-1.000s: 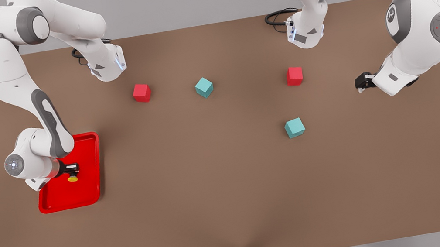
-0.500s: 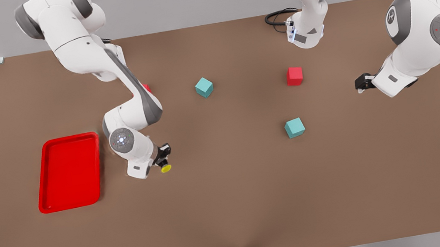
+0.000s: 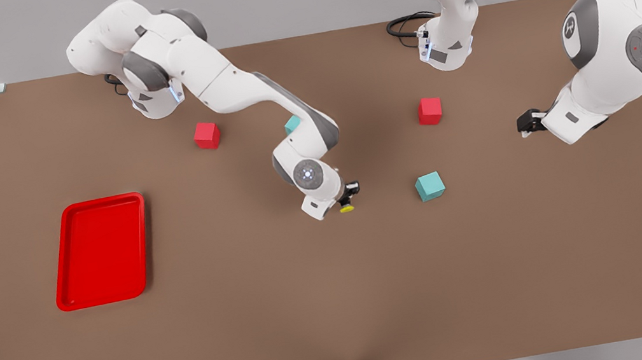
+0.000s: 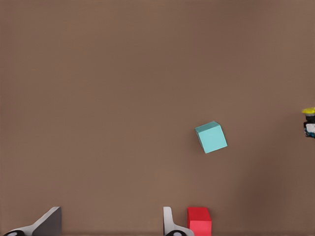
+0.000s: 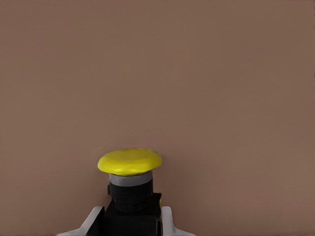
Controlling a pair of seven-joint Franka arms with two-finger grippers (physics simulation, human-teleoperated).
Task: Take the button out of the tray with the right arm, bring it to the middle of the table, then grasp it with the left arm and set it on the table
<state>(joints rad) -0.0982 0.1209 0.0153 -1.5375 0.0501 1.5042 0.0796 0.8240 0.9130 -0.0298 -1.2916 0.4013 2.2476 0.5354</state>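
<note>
The button (image 3: 347, 207), yellow cap on a black base, hangs just above the middle of the table (image 3: 290, 313). My right gripper (image 3: 350, 191) is shut on its base. In the right wrist view the button (image 5: 130, 164) sits between the fingers (image 5: 166, 222) of the right gripper (image 5: 130, 219). The red tray (image 3: 100, 250) lies at the front view's left with nothing in it. My left gripper (image 3: 524, 125) waits at the front view's right, above the table. In the left wrist view the left gripper (image 4: 110, 221) is open, and the button (image 4: 309, 120) shows far off.
Two red cubes (image 3: 206, 135) (image 3: 430, 110) lie on the far half of the table. A teal cube (image 3: 429, 186) lies between the two grippers. Another teal cube (image 3: 291, 124) is partly hidden behind the right arm. The nearest strip of the table is bare.
The right arm lifted the button out of the tray and carried it toward the front view's right, to the table's middle. The left arm has barely moved.
</note>
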